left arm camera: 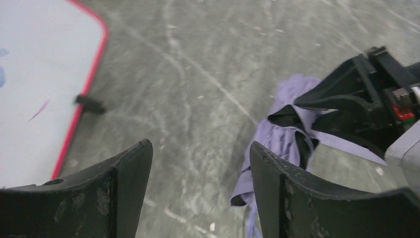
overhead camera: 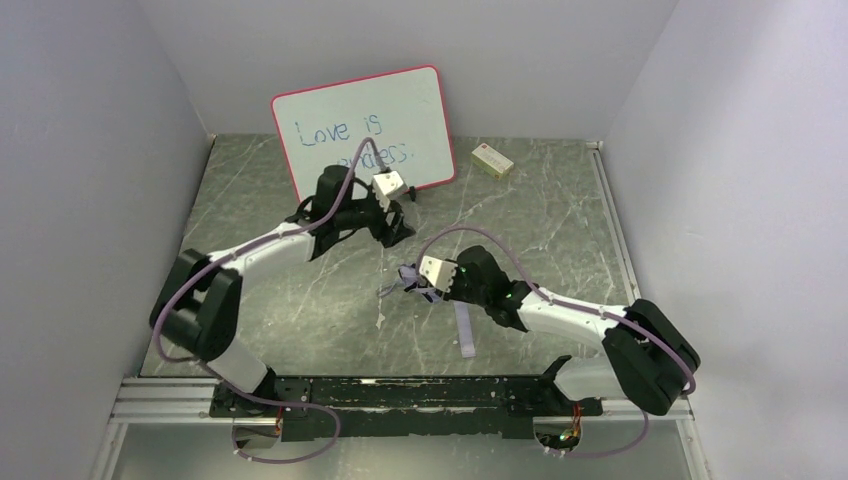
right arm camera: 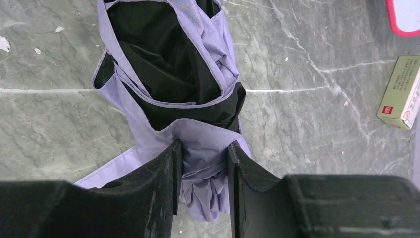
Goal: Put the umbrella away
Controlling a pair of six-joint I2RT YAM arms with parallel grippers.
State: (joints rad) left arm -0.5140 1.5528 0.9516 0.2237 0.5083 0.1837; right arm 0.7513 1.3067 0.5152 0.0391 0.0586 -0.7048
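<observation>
At mid-table, right hand (right arm camera: pixel 204 163) pinching bunched umbrella (right arm camera: pixel 163 59), left arm extended, left hand (left arm camera: pixel 199 168) spread near whiteboard (left arm camera: pixel 34 74).

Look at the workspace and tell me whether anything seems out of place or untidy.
The umbrella is untidy: its lavender folds lie loose and uneven, black lining shows, and a fabric strip trails over the table. The right gripper pinches only a bunch of fabric. Nothing looks torn.
</observation>
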